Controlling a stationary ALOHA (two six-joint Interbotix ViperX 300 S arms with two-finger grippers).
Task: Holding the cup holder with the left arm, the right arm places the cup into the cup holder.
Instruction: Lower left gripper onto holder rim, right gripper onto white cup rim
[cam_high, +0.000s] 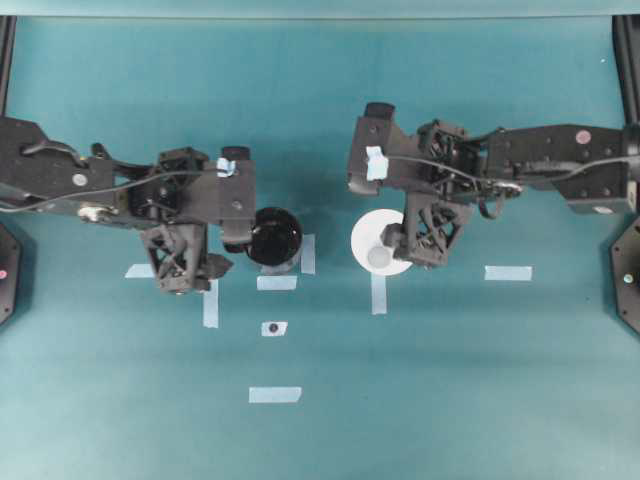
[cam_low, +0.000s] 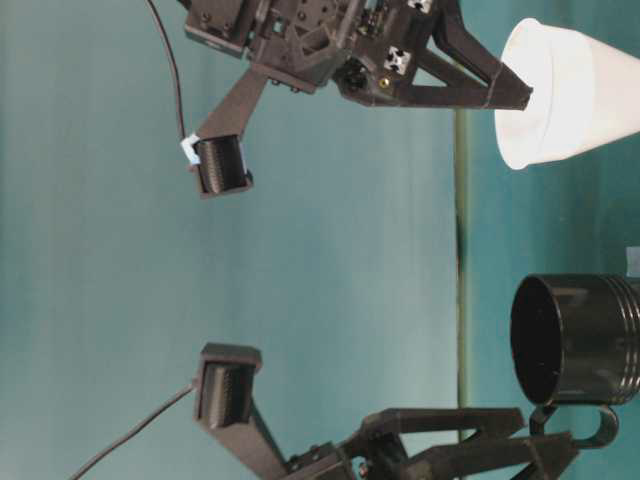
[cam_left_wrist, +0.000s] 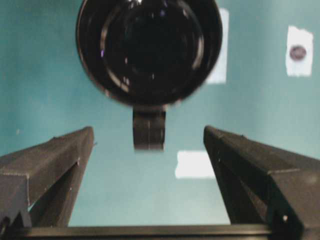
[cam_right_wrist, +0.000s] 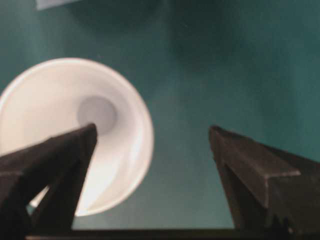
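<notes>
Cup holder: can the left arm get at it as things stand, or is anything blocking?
Probably yes. The left gripper is open, and the cup holder stands just ahead of it with its handle pointing back between the fingers. Only bare table shows between them. The cup stands apart, over by the right arm.

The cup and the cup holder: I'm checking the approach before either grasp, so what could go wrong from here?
1. The right gripper stands open with one jaw over the cup; closing off-centre could tip the cup.
2. The left gripper is open around the cup holder's handle, not its body; a grip there might let the cup holder swing.
</notes>
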